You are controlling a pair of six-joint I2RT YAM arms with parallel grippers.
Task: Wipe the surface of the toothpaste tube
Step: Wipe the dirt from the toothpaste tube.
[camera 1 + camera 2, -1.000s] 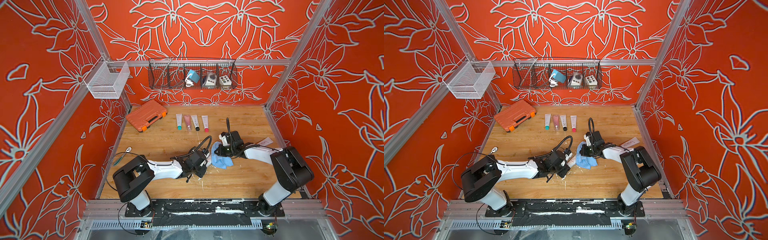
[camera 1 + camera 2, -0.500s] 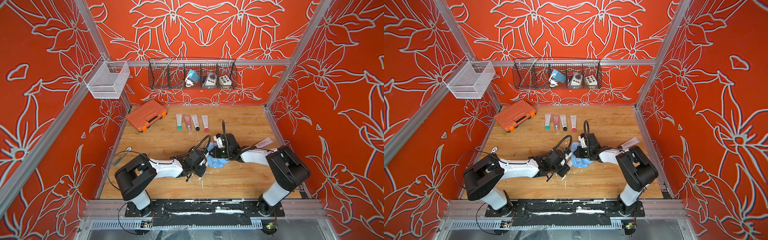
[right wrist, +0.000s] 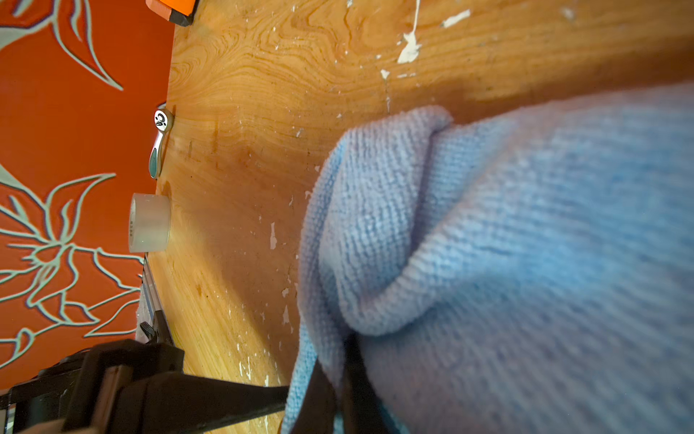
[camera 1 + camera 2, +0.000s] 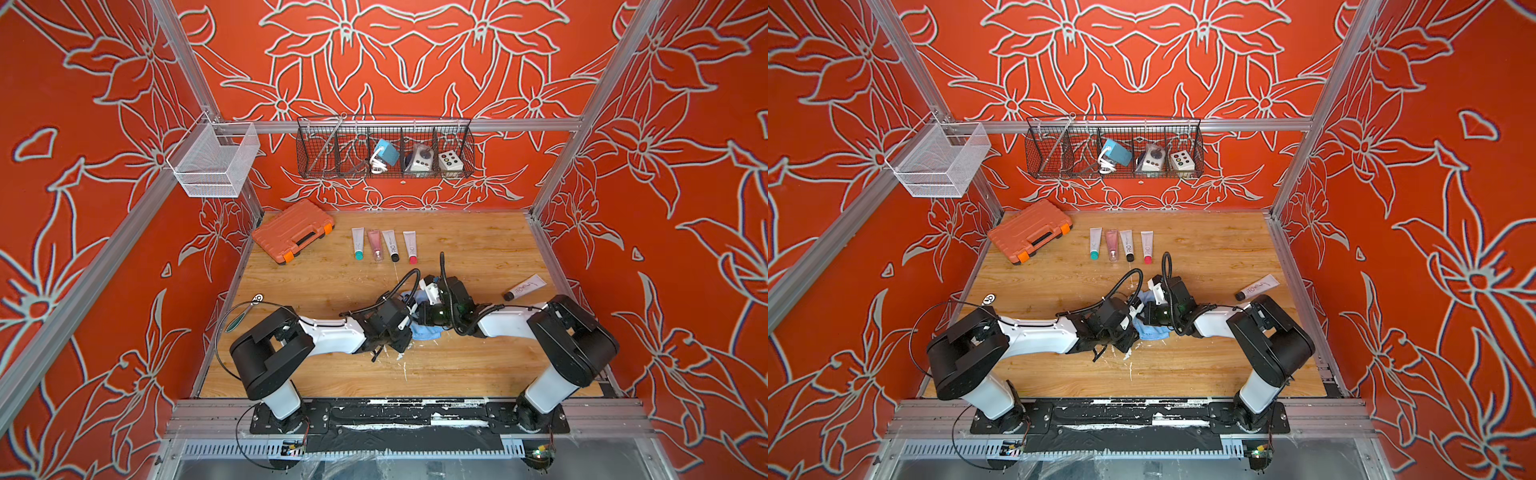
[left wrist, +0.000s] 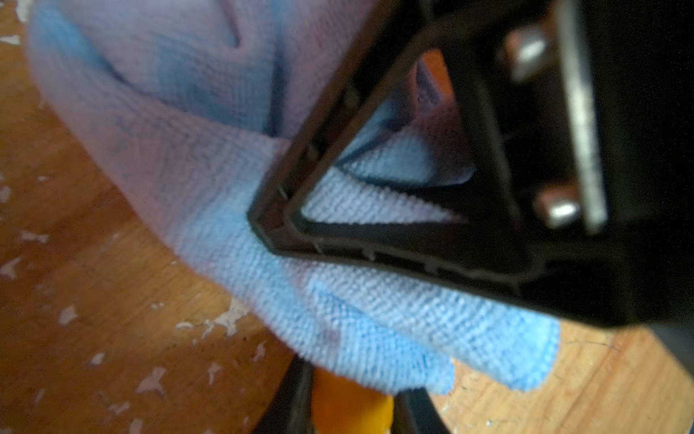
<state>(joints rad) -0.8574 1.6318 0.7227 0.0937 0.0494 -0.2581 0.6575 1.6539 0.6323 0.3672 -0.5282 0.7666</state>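
Observation:
In the left wrist view my left gripper point(image 5: 351, 398) is shut on the orange cap of a whitish toothpaste tube point(image 5: 349, 411); only a short part of it shows between the black fingers. A light blue cloth point(image 5: 338, 312) lies draped over the rest of the tube. My right gripper point(image 3: 340, 375) is shut on a fold of this cloth point(image 3: 507, 244), and its black triangular finger point(image 5: 375, 233) presses into it. In both top views the two grippers meet at mid-table over the cloth point(image 4: 424, 332) point(image 4: 1152, 330), left gripper point(image 4: 405, 322) against right gripper point(image 4: 422, 311).
Several more tubes point(image 4: 384, 245) lie in a row at the back beside an orange case point(image 4: 293, 230). One tube point(image 4: 524, 287) lies by the right wall. A ratchet wrench point(image 4: 249, 307) and a tape roll point(image 3: 149, 222) sit at the left edge. Two wire baskets point(image 4: 384, 147) point(image 4: 214, 160) hang above.
My right gripper has slid left with the cloth, from beside the left gripper to right up against it. The cloth now covers the held tube. The left arm has barely moved.

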